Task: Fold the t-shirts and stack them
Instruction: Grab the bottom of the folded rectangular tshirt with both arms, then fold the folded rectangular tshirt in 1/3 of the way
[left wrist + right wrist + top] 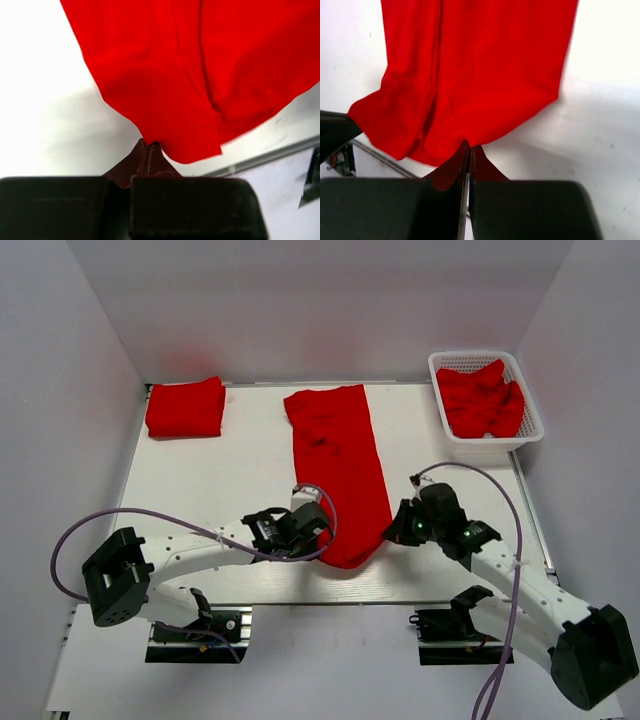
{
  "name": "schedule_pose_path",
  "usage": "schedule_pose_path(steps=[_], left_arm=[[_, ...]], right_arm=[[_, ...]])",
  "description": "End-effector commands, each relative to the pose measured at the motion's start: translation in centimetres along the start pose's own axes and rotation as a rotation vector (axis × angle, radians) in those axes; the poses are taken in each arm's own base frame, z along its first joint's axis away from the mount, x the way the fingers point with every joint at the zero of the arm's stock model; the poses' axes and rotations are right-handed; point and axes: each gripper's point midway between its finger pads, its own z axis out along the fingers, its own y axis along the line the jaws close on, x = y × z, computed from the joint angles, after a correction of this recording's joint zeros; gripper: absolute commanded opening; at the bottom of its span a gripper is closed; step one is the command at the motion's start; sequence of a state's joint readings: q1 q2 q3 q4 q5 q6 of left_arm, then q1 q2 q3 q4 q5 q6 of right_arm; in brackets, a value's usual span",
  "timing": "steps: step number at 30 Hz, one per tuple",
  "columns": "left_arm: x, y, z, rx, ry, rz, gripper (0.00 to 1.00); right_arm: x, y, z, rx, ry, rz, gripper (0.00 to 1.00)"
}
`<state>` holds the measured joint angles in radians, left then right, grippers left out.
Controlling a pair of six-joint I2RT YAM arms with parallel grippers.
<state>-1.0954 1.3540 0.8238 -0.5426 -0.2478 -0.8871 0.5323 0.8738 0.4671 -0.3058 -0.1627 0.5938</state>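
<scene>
Red t-shirt (pixel 338 455), folded into long strip, lies mid-worktop (pixel 230 480). Left pincer (pixel 148 146) and right pincer (pixel 470 148) each clamped on hem corner at 6 o'clock. Fabric looks thin, limp, light; corners suit gripping.

A bright red soft-fabric t-shirt (pixel 338 470), folded into a long narrow strip, lies at centre, its six o'clock end bunched. A folded red shirt (pixel 186 407) lies at ten o'clock, and crumpled red shirts (pixel 482 400) at two.

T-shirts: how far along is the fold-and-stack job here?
Done: one folded shirt lies at the far left corner. In hand: the middle shirt, already a long strip, is pinched at its near end by the left gripper and right gripper. Left: fold it up, stack it, then the crumpled shirts in the basket.
</scene>
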Motion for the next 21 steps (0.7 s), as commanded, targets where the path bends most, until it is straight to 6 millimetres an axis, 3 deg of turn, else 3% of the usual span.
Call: schedule_pose_path(steps=[1,3,4,5,6,8,9,11,16,21], left_arm=[[-4.5,0.3,-1.4,-0.058,-0.129,-0.017,0.0],[-5.4,1.1,-0.9,-0.119,-0.146,-0.007,0.0],[-7.0,0.9,-1.1,-0.13,-0.169,-0.028,0.0],[-7.5,1.3,-1.1,-0.158,-0.176,-0.034,0.0],[-8.1,2.1,-1.2,-0.199,-0.189,-0.036,0.0],[-10.1,2.6,-1.2,-0.235,-0.222,-0.056,0.0],[-10.8,2.8,-1.3,-0.238,-0.23,-0.046,0.0],[-12.5,3.5,-1.0,-0.269,-0.245,-0.056,0.0],[-17.3,3.1,-0.5,-0.241,-0.296,-0.055,0.0],[-20.3,3.9,0.9,-0.249,-0.298,-0.058,0.0]], right_arm=[[-4.0,1.6,0.7,-0.016,-0.088,-0.067,0.0],[-5.5,2.2,0.7,-0.019,-0.121,-0.079,0.0],[-6.5,2.5,0.7,-0.012,-0.145,-0.086,0.0],[-6.6,1.9,1.3,0.022,-0.135,-0.077,0.0],[-8.2,2.5,1.0,0.026,-0.176,-0.092,0.0],[-8.7,1.9,1.5,0.065,-0.174,-0.09,0.0],[-10.3,1.8,1.3,0.1,-0.225,-0.09,0.0],[-11.0,1.5,1.9,0.133,-0.223,-0.097,0.0],[-15.4,1.8,2.4,0.191,-0.297,-0.108,0.0],[-18.1,1.5,3.7,0.224,-0.32,-0.107,0.0]])
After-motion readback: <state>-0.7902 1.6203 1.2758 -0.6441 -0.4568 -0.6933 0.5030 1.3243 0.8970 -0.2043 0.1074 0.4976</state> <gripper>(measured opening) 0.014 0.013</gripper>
